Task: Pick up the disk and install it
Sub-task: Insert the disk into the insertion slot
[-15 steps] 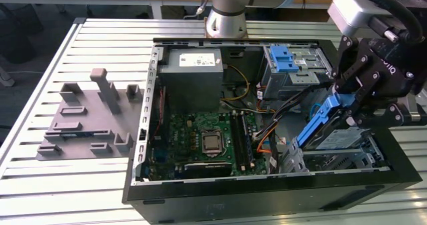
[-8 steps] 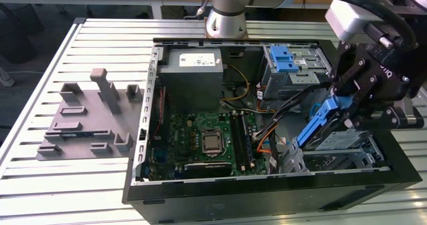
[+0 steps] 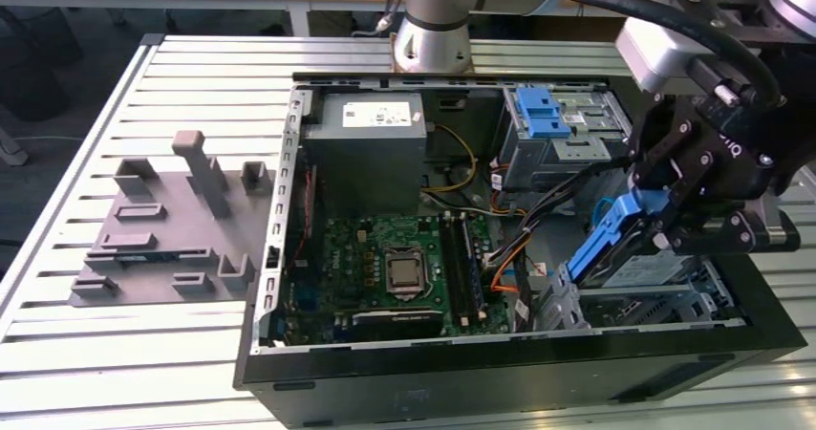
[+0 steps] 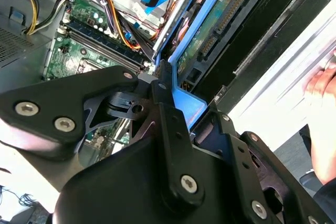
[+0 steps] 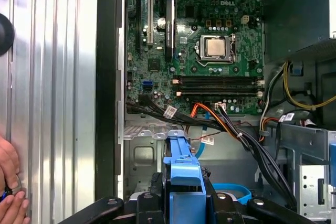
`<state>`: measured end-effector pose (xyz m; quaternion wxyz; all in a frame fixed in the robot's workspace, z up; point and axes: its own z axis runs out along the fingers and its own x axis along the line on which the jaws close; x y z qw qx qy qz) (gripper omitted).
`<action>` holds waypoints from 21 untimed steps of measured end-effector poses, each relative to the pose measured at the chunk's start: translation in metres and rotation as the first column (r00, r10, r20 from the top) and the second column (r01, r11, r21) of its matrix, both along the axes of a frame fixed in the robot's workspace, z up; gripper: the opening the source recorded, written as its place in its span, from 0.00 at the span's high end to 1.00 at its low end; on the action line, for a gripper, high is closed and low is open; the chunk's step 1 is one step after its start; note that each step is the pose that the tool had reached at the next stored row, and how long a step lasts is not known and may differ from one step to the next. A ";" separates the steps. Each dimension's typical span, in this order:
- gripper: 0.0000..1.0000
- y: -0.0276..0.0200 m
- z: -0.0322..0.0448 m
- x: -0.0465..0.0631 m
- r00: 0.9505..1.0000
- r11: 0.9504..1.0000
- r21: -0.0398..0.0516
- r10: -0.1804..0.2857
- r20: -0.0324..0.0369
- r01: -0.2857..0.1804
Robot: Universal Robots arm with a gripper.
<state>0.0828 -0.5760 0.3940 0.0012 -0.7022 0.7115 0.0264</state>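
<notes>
Above the drive cage (image 3: 666, 298), at the exterior view's right, grips the disk (image 3: 599, 250) with end effector (image 3: 656, 227) clamped on it; holds it tilted, long axis slanting down toward the cage just beneath.

My pincer (image 3: 663, 222) is black, the disk (image 3: 597, 250) blue-edged. The board (image 3: 370, 244) is green with a silver chip (image 3: 405, 269), the case (image 3: 510, 377) black, the bench (image 3: 128, 354) pale grey in ribbed stripes.
</notes>
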 end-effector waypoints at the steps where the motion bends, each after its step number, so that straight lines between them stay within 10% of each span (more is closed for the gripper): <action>1: 0.64 0.0000 -0.0007 0.000 1.000 1.000 0.000 0.000 0.000 0.000; 21: 0.64 0.0000 -0.0147 0.000 1.000 1.000 0.000 0.000 0.000 0.000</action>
